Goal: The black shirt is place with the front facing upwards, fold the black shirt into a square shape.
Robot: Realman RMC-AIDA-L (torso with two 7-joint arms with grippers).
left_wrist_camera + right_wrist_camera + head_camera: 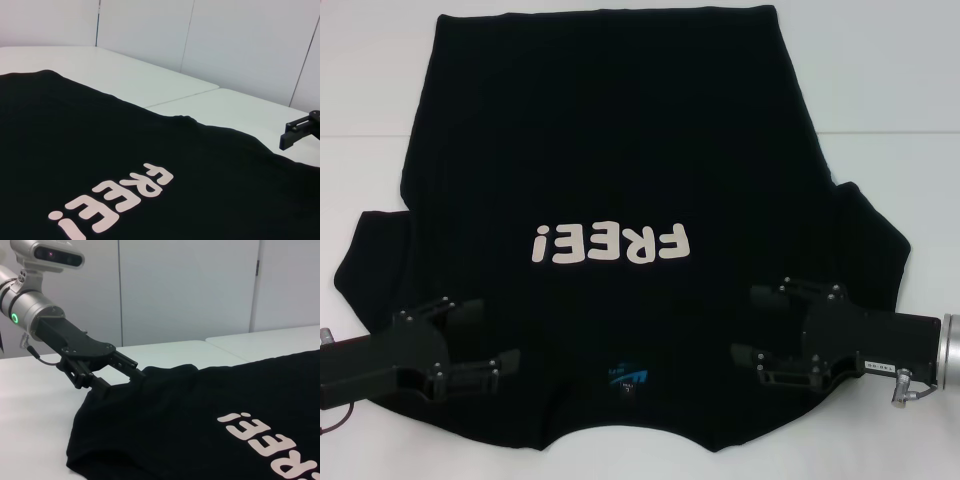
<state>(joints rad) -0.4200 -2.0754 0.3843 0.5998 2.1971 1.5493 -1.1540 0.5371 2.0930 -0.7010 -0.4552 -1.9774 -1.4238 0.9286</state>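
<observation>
The black shirt [610, 150] lies spread flat on the white table, front up, with white "FREE!" lettering [610, 243] and a small blue neck label [625, 372] near the front edge. My left gripper [495, 335] is open, low over the shirt's shoulder to the left of the collar. My right gripper [750, 325] is open over the opposite shoulder, to the right of the collar. In the right wrist view the left gripper [125, 380] has its fingers spread at the shirt's edge [150, 405]. The left wrist view shows the shirt [100, 140] and a tip of the right gripper [300, 134].
The white table [880, 60] shows bare on both sides of the shirt and beyond its hem. A seam between table sections [185, 95] runs behind the shirt. White wall panels [190, 290] stand past the table.
</observation>
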